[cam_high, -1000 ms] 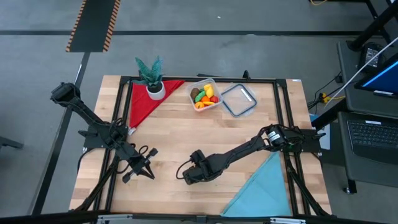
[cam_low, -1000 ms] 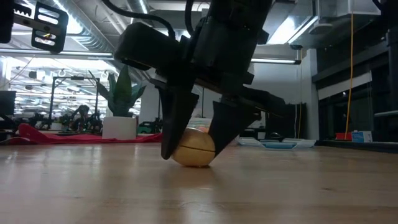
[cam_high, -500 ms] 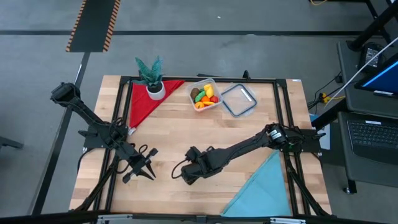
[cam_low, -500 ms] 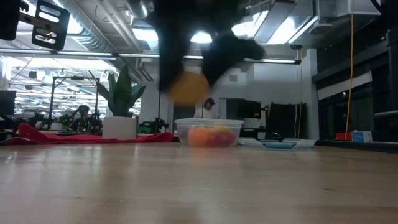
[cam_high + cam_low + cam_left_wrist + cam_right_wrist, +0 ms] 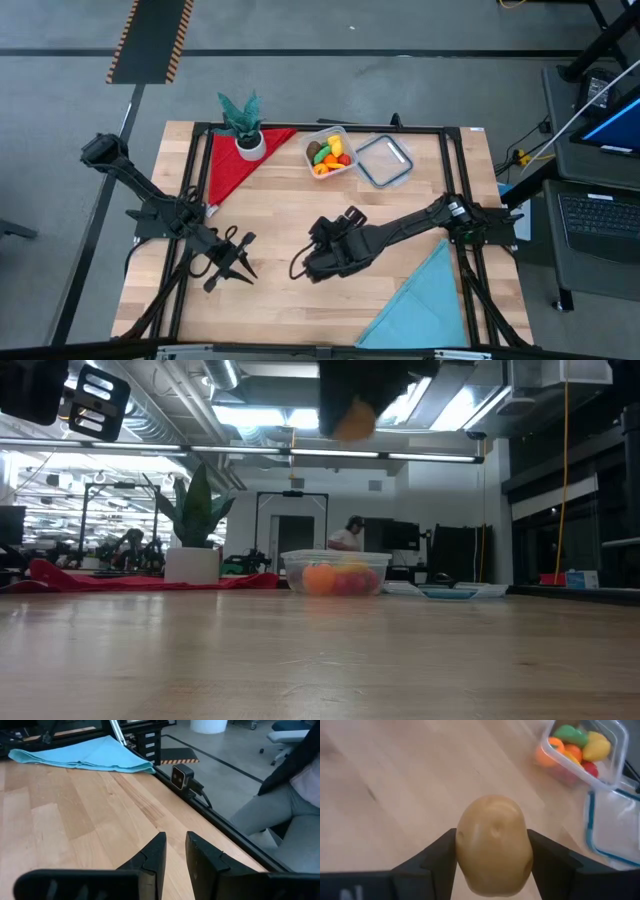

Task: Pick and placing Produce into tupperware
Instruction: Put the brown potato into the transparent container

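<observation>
right pincer [image 5: 492,845]: clamped on a tan potato [image 5: 492,844], now lifted clear of the bench [image 5: 300,215]; a second ago it sat on the wood
position: mid-bench, toward the near edge
tupperware [image 5: 331,152]: far edge, middle, holds the other produce [image 5: 328,154]; lid [image 5: 383,161] just beside it
meaning: pick done, carry to the tupperware is next, I judge
left pincer [image 5: 175,851]: near left edge, fingers nearly closed, empty, waiting
other: blue cloth [image 5: 418,305] at near right corner

No legible text, label, brand or number appears in any view; the floor's orange-and-black hazard stripes [image 5: 150,40] beyond the desk's far edge carry no wording.
</observation>
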